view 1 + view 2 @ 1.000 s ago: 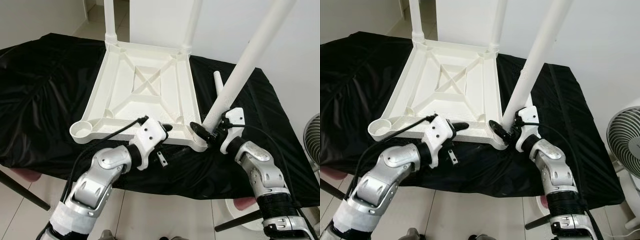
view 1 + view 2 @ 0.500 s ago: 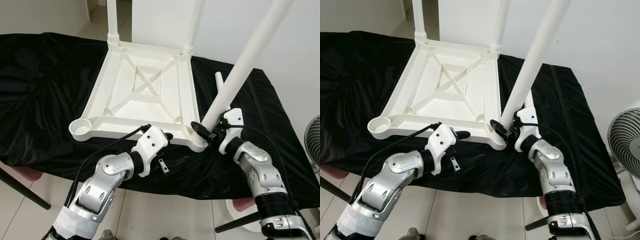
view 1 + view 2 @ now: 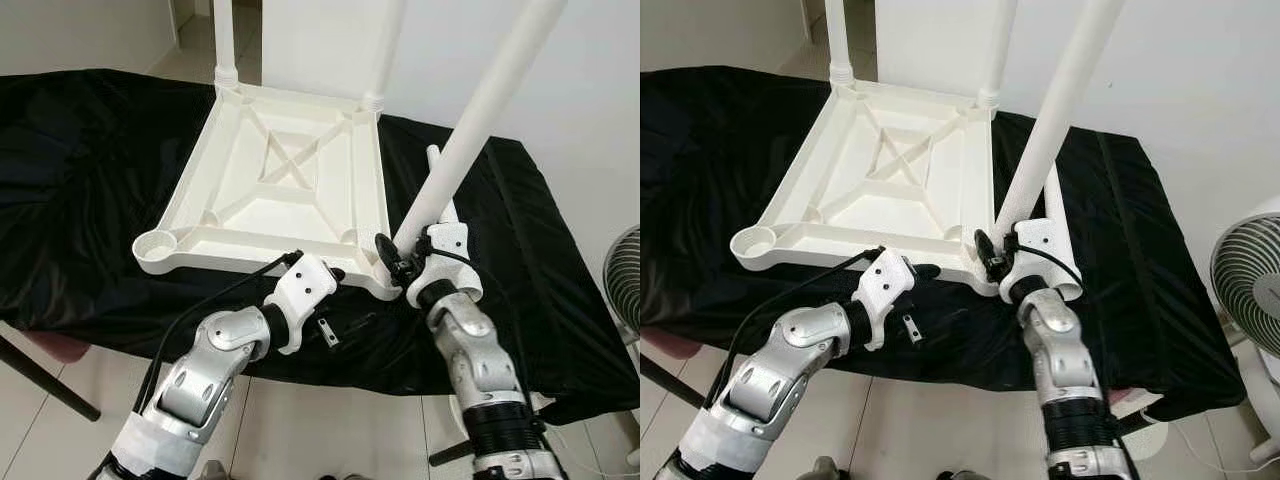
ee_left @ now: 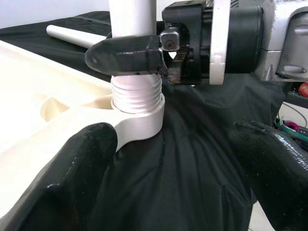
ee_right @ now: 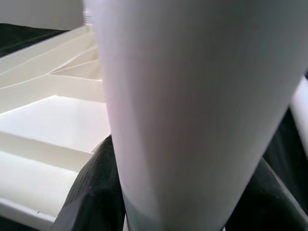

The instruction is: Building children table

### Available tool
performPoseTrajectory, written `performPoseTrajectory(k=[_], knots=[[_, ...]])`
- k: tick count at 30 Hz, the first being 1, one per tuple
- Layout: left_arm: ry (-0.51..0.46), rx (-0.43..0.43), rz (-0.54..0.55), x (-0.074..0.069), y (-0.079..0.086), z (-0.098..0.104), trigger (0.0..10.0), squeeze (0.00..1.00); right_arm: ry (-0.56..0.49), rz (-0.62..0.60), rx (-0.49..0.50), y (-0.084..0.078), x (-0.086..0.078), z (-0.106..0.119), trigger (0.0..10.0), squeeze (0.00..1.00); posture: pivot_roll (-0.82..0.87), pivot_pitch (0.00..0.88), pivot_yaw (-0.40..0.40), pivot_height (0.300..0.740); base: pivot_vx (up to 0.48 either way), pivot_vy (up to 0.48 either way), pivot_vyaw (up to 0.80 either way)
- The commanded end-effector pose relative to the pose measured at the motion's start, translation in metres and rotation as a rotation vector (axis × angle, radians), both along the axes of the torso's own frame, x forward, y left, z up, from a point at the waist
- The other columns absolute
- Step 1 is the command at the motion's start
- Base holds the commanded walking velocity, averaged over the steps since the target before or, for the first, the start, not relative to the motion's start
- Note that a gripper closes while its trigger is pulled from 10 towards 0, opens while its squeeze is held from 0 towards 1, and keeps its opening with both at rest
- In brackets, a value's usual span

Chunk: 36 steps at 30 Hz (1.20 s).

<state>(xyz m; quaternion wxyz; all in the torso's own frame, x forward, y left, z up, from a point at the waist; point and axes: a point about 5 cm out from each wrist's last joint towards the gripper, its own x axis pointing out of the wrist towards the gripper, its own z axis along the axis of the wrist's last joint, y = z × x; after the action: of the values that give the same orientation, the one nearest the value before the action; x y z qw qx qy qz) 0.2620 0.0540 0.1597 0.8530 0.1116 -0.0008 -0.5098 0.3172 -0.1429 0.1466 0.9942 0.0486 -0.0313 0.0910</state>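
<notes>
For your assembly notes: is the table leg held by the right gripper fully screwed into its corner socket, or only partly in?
Partly in. The leg stands in the socket, but threads remain exposed above the collar, with the right gripper clamped just above.

Two jointed arms in brushed silver metal are shown. Each wrist is capped by a white moulded housing, from which the left gripper (image 3: 333,272) and right gripper (image 3: 385,252) extend as long black fingers. A black cable is looped along each forearm. White wrapping is seen at the lower left, black ribbed sleeving at the lower right.
</notes>
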Motion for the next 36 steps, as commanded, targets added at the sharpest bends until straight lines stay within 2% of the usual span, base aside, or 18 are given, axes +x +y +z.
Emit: performPoseTrajectory(k=[1,4,7,8,10,15,16,17,18,22,23,27,32,33,34,36], knots=[[-0.018,-0.011,0.069,0.004,0.000,0.001,10.0,0.00,0.089,-0.084,0.020,-0.007,-0.004,-0.017,0.0,0.00,0.12,0.069,-0.095,0.740,0.000,0.000,0.00],[-0.020,-0.014,0.069,0.004,0.000,0.001,10.0,0.00,0.089,-0.181,0.004,-0.002,-0.008,-0.018,0.0,0.00,0.13,0.064,-0.103,0.740,0.000,0.000,0.00],[-0.020,-0.015,0.069,0.004,0.000,0.000,10.0,0.00,0.089,-0.220,-0.006,-0.002,-0.009,-0.017,0.0,0.00,0.13,0.062,-0.104,0.740,0.000,0.000,0.00],[-0.022,-0.016,0.071,0.004,0.000,0.001,10.0,0.00,0.090,-0.288,-0.009,-0.003,-0.010,-0.017,0.0,0.00,0.13,0.060,-0.106,0.740,0.000,0.000,0.00],[-0.023,-0.017,0.072,0.005,0.000,0.001,10.0,0.00,0.091,-0.330,-0.008,-0.004,-0.011,-0.017,0.0,0.00,0.13,0.055,-0.109,0.740,0.000,0.000,0.00],[-0.033,-0.018,0.078,0.007,0.001,0.003,10.0,0.00,0.120,-0.307,0.024,0.006,-0.010,-0.019,0.0,0.00,0.14,0.044,-0.113,0.740,0.000,0.000,0.00],[-0.034,-0.019,0.079,0.007,0.001,0.003,10.0,0.00,0.122,-0.312,0.019,0.006,-0.010,-0.019,4.5,0.00,0.14,0.041,-0.113,0.740,0.000,0.000,0.00],[-0.034,-0.019,0.079,0.007,0.001,0.003,10.0,0.00,0.123,-0.316,0.015,0.006,-0.010,-0.019,4.5,0.00,0.14,0.041,-0.113,0.740,0.000,0.000,0.00],[-0.037,-0.019,0.080,0.008,0.002,0.004,10.0,0.00,0.126,-0.310,0.002,0.004,-0.008,-0.020,10.0,0.00,0.14,0.035,-0.112,0.740,0.000,0.000,0.00],[-0.041,-0.018,0.081,0.009,0.003,0.005,10.0,0.00,0.126,-0.290,-0.005,0.003,-0.006,-0.020,10.0,0.00,0.14,0.033,-0.113,0.740,0.000,0.000,0.00],[-0.044,-0.016,0.081,0.009,0.003,0.005,10.0,0.00,0.124,-0.267,-0.004,0.003,-0.005,-0.019,10.0,1.00,0.14,0.028,-0.113,0.740,0.000,0.000,0.00],[-0.047,-0.013,0.080,0.009,0.004,0.005,10.0,0.00,0.112,-0.181,-0.004,0.003,-0.002,-0.017,10.0,1.00,0.14,0.027,-0.112,0.740,0.000,0.000,0.00],[-0.049,-0.013,0.079,0.008,0.005,0.005,10.0,0.00,0.118,-0.084,-0.043,-0.008,0.003,-0.016,10.0,1.00,0.14,0.031,-0.111,0.740,0.000,0.000,0.00],[-0.049,-0.013,0.079,0.008,0.005,0.006,10.0,0.00,0.115,-0.031,-0.052,-0.010,0.004,-0.014,10.0,0.00,0.14,0.033,-0.110,0.740,0.000,0.000,0.00],[-0.049,-0.013,0.079,0.008,0.005,0.006,10.0,0.00,0.115,-0.031,-0.052,-0.010,0.004,-0.014,10.0,0.00,0.14,0.033,-0.110,0.740,0.000,0.000,0.00],[-0.048,-0.014,0.079,0.008,0.005,0.006,10.0,0.00,0.101,0.078,-0.069,-0.012,0.005,-0.011,10.0,0.00,0.14,0.035,-0.106,0.740,0.000,0.000,0.00]])
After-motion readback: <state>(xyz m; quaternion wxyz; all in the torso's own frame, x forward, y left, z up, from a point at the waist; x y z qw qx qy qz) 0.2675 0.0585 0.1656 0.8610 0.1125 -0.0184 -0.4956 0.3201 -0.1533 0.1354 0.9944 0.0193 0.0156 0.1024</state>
